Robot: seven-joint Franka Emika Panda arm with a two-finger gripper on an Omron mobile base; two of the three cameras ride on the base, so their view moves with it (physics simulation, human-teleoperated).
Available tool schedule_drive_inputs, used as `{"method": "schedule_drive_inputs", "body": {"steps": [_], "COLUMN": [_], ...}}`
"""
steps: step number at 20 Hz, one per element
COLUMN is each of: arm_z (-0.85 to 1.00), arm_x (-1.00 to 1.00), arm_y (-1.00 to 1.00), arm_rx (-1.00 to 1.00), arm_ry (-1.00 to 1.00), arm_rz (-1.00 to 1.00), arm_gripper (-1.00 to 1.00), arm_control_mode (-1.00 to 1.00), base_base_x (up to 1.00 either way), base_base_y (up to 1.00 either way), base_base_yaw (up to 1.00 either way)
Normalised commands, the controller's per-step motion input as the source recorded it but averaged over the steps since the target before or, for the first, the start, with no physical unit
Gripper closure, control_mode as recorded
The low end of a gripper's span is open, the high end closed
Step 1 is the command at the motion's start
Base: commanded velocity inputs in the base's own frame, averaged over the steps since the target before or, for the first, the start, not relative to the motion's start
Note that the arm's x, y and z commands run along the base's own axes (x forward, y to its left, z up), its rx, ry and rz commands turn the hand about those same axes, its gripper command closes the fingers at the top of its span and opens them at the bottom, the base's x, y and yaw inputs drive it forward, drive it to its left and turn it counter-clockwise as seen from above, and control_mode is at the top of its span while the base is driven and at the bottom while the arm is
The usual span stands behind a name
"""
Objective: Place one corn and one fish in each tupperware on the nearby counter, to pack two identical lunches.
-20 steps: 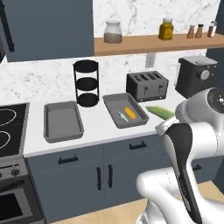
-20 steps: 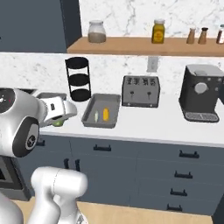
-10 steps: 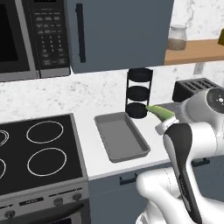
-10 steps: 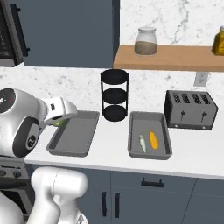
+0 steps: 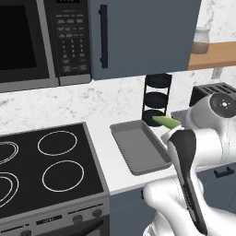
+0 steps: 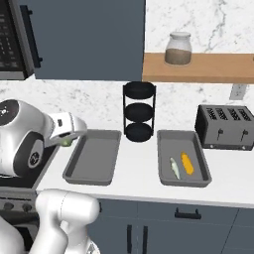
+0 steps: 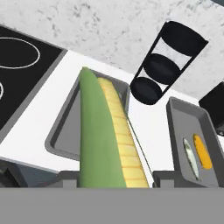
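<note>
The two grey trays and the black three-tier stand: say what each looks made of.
Left tray and right tray: likely metal, a flat matte grey with thin raised rims. Three-tier stand: black, perhaps coated metal or plastic, with thin uprights and round shelves. The rendering leaves both open.

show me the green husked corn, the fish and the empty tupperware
green-husked corn (image 7: 101, 140), hand view, middle of the green husk side
fish (image 6: 174, 168), right base view, middle of its pale body
empty tupperware (image 6: 93, 159), right base view, bare floor of the container
</note>
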Motion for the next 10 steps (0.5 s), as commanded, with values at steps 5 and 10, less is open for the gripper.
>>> {"method": "schedule_drive_inputs", "body": {"steps": [5,10], "arm_z": [-0.57,-0.73], "arm_x": [0.12,0.25], "arm_y": [-0.22,0.05], "arm_rx": [0.0,0.01], "arm_ry": [0.17,0.16], "arm_rz": [-0.01,-0.07], "arm_gripper": [1.0,1.0], "arm_control_mode": [-1.0,-1.0], "base_base_x": [0.0,0.0], "base_base_y": [0.0,0.0], "base_base_yaw": [0.0,0.0]}}
